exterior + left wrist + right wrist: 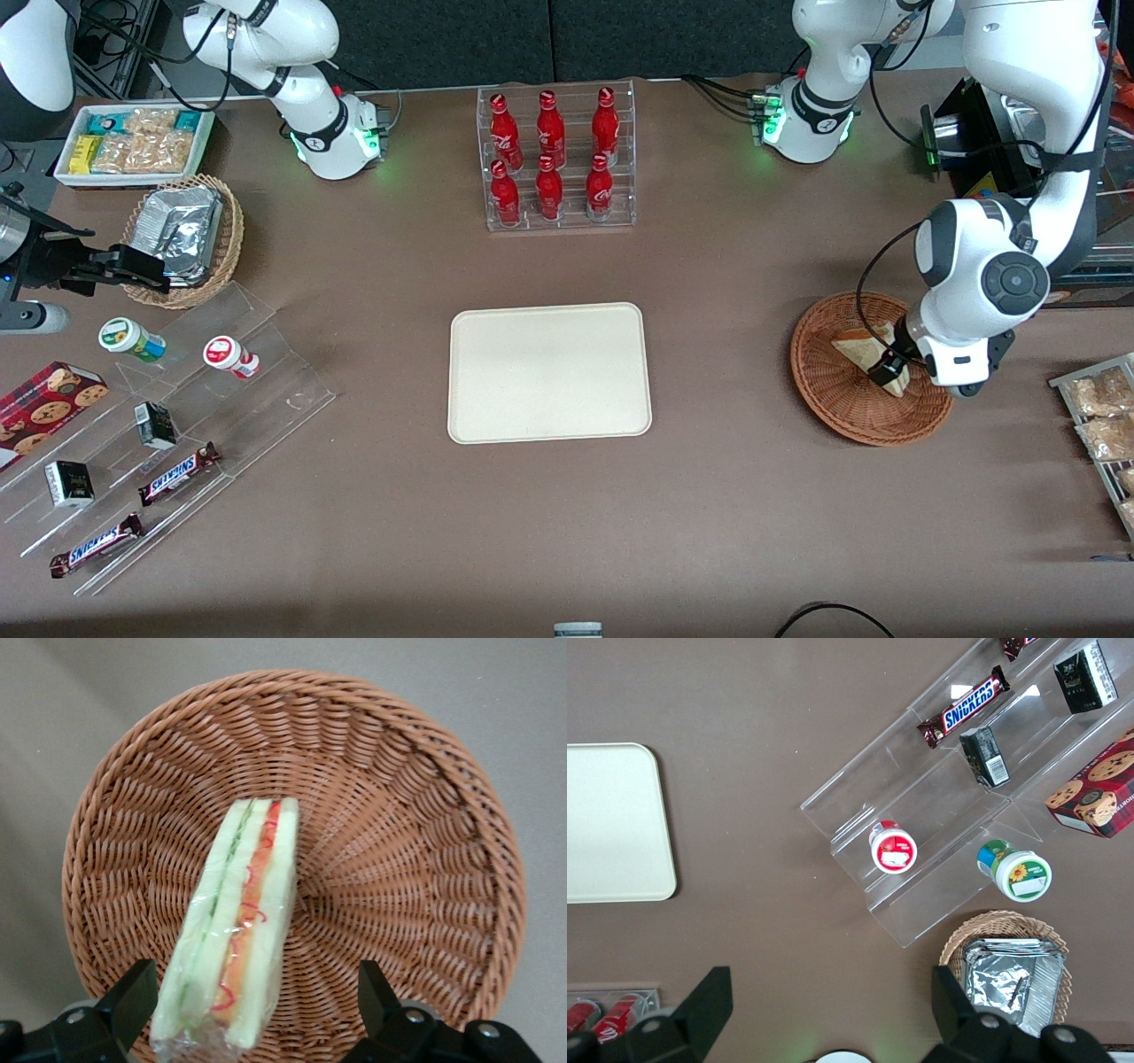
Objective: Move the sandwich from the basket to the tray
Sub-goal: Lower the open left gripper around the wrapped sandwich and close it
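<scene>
Snickers bars [135, 509] lay far off | my hand [248, 1014] hung open astride the sandwich [235, 930], lined up to grip | basket [824, 394] under it | tray [549, 372] awaited

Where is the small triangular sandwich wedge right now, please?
The sandwich stands on edge in the reddish-brown wicker basket toward the working arm's end of the table, between the open fingers of the left gripper.

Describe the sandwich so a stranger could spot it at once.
Find the cream tray mid-table, then look toward the working arm's end for the round reddish-brown wicker basket. The sandwich lies in it, under the open hand: a plastic-wrapped wedge of pale bread with red, orange and green filling, the only thing in that basket.
</scene>
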Tool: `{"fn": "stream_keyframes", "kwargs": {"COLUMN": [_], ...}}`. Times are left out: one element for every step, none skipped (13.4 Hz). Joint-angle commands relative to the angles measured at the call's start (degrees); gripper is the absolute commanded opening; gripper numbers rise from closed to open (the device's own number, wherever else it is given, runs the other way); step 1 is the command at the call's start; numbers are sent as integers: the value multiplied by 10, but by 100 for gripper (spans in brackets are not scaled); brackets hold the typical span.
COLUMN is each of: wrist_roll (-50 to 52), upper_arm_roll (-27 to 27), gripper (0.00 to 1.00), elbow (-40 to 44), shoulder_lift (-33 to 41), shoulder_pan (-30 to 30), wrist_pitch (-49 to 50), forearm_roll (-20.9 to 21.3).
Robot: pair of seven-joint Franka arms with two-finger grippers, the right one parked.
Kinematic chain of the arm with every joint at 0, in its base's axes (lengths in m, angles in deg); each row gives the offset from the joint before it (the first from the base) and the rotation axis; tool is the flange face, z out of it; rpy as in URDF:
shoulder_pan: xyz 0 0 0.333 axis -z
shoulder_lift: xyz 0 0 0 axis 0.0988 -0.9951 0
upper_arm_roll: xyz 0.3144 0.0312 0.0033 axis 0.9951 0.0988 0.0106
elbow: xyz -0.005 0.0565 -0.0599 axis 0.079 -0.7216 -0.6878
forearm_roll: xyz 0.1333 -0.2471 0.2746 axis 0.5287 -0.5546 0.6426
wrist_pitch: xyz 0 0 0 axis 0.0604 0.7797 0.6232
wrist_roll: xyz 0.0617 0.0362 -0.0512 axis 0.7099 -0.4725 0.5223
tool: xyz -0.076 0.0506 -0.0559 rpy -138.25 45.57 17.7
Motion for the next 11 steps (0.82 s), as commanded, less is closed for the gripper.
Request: {"fn": "stream_keyframes", "kwargs": {"wrist_roll": [0,-6,-14,-14,-14,-14,-14,-14,-14,-13,-13], "upper_arm_roll": [1,1,1,1,1,1,1,1,1,1,1], "gripper": [100,100,100,100,100,100,100,100,100,100,100], "elbow": [-37,-49,-55,-56,-57,-62,-71,-81,-93,-106,-115], "shoulder_lift": [40,47,53,53,53,53,54,58,58,58,54], "shoulder_pan": [-6,-6,-6,-7,-7,-7,-7,-8,-9,-12,-13], "wrist_pitch": [-12,-12,-12,-12,-17,-25,-38,-52,-79,-107,-129], "forearm_roll": [9,9,9,9,9,9,9,9,9,8,8]}}
